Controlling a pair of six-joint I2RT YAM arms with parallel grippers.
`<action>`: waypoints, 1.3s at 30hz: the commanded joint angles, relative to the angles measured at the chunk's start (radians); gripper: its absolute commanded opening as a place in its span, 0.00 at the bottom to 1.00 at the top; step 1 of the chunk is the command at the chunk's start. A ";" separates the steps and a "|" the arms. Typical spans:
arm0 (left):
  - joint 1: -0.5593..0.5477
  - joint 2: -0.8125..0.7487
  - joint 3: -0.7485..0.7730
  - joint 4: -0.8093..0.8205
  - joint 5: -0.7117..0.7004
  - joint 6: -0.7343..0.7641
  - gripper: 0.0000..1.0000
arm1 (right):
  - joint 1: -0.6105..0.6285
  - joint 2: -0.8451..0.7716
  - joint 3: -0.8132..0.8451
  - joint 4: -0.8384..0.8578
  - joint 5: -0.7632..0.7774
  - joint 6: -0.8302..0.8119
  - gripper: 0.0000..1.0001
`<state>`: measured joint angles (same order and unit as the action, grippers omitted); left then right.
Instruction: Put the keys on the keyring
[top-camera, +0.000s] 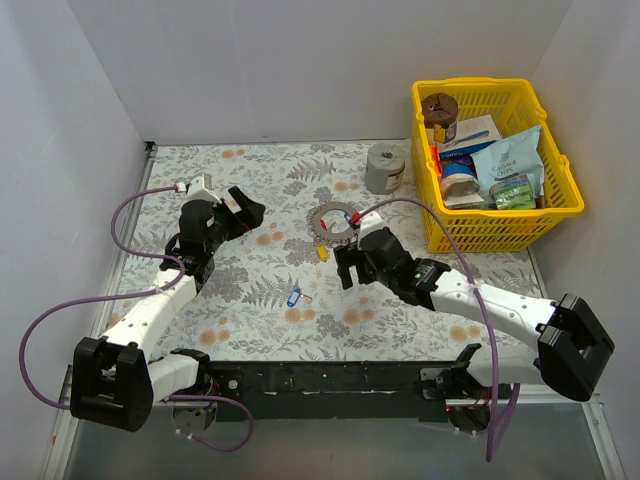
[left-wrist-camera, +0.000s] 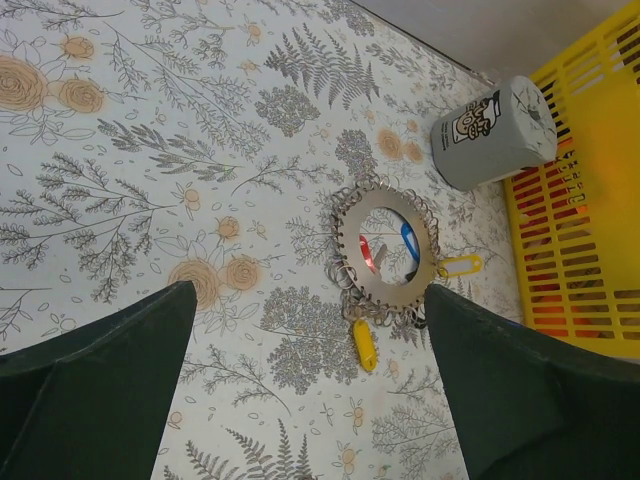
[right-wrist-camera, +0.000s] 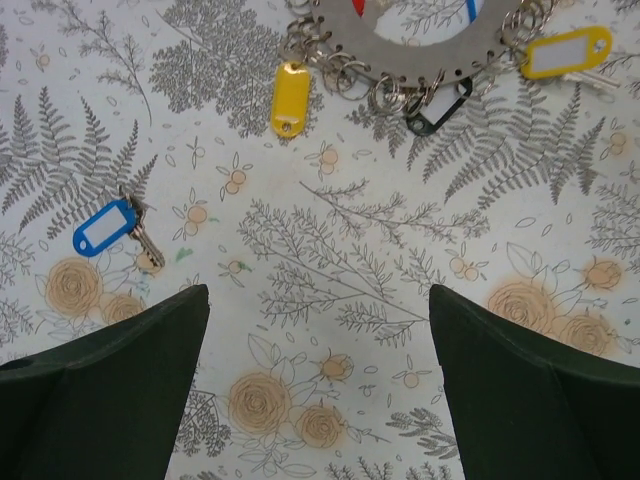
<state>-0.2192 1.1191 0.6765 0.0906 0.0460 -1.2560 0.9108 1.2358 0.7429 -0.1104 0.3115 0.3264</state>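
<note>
The keyring, a flat grey ring with small split rings round its edge, lies mid-table. It also shows in the left wrist view and the right wrist view. Two yellow-headed keys and a black tag lie at its rim. A red head and a blue head show inside its hole. A blue-headed key lies loose, apart from the ring. My left gripper is open and empty, left of the ring. My right gripper is open and empty, just near of it.
A grey cylindrical roll stands behind the ring. A yellow basket full of packets sits at the back right, its wall in the left wrist view. White walls close in the table on the left, back and right.
</note>
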 joint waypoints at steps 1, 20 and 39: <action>-0.002 0.001 0.018 0.014 0.002 -0.006 0.98 | -0.033 0.024 0.091 0.020 0.052 -0.076 0.99; -0.002 0.019 0.034 -0.014 0.149 0.000 0.98 | -0.253 0.480 0.496 -0.054 -0.170 -0.199 0.96; 0.000 -0.013 0.029 -0.078 0.189 0.012 0.98 | -0.271 0.898 0.909 -0.178 -0.406 -0.208 0.73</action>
<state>-0.2192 1.1469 0.6792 0.0395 0.2203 -1.2598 0.6472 2.0708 1.5524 -0.2371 -0.0269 0.1234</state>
